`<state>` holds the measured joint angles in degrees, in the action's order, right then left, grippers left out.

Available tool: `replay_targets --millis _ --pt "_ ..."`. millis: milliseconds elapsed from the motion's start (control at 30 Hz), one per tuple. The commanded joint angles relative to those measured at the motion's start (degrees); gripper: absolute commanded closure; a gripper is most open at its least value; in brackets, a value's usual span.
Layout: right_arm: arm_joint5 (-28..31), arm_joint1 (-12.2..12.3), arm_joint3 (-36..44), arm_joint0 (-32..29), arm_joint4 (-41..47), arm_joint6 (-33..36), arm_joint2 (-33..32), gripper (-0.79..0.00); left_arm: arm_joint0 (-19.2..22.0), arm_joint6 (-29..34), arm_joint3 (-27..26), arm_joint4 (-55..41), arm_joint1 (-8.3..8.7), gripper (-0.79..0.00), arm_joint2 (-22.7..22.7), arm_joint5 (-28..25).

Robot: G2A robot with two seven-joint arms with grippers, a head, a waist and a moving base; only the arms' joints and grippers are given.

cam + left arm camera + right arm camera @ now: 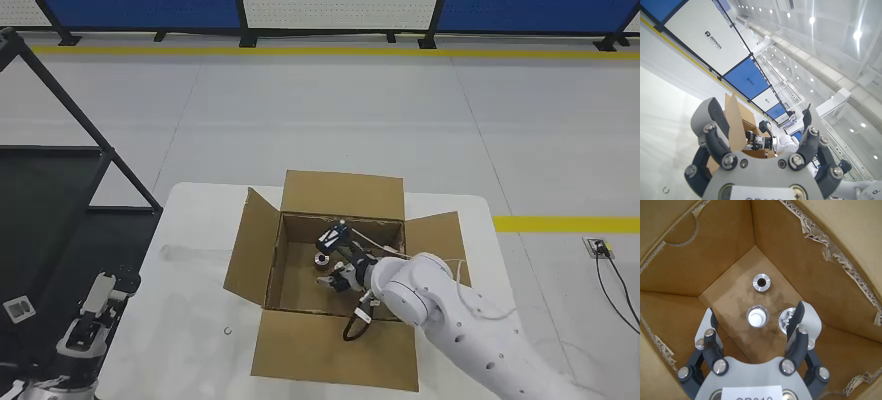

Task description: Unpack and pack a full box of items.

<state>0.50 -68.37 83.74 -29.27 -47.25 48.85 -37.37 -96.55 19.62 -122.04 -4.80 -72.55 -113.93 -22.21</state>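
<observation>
Firstly, box: a brown cardboard box [335, 352] stands open in the middle of the white desk [190, 300]. Its four flaps [250, 250] are folded outward around the opening.
Box edges: in the right wrist view the upper rims of the walls [715, 256] are torn and ragged in several places, with the corrugated layer exposed. One wall's upper rim has a half-round cut.
Room inside: the floor of the box is mostly bare. Three small things stand near its middle, well apart from all four walls.
Things in the box: a metal bushing [762, 282] with a dark hole stands upright. Nearer to the tool is a clear cup [757, 318] with a white core. Just beside it is a toothed metal part [784, 321], half hidden by one finger [800, 317].
Right tool: the right tool [755, 308] is inside the box and points down to the floor. Its fingers are wide apart with nothing gripped. The clear cup appears in the gap, lower down. Whether the finger touches the toothed metal part, I cannot tell.
Right arm: it enters over the near right side of the box, and both fingers are apart from the walls.
Left tool: the left tool [762, 111] is beside the near left corner of the desk, away from the box. It points upward, fingers spread wide, holding nothing.
Desk surface: a small ring [228, 331] lies on the desk on the left side of the near flap, apart from the box.
</observation>
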Motion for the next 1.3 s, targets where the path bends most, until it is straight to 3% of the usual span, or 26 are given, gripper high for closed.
replay_targets --millis 0,300,433,800,1267 --pt "0.05 -0.43 -0.87 0.42 -0.07 0.24 0.24 -0.314 0.0 -0.13 0.03 0.16 0.02 -0.785 0.06 0.1" --pt "0.37 -1.19 -2.05 0.3 -1.08 2.33 -0.6 -0.246 0.13 -0.29 0.06 0.45 0.16 -0.785 0.23 -0.01" --pt "0.57 -1.22 -1.57 -0.34 -1.71 2.72 -1.49 0.0 0.1 -0.43 0.0 0.61 0.22 -0.785 0.23 0.09" --pt "1.38 0.36 6.12 -5.57 -1.93 -0.16 -9.22 0.0 -0.08 -0.46 -0.03 1.03 0.35 -0.785 0.74 0.02" --pt "-3.95 4.71 32.24 -22.94 -9.1 1.1 -28.39 0.0 1.15 0.75 0.26 1.84 0.59 -0.785 3.18 0.37"
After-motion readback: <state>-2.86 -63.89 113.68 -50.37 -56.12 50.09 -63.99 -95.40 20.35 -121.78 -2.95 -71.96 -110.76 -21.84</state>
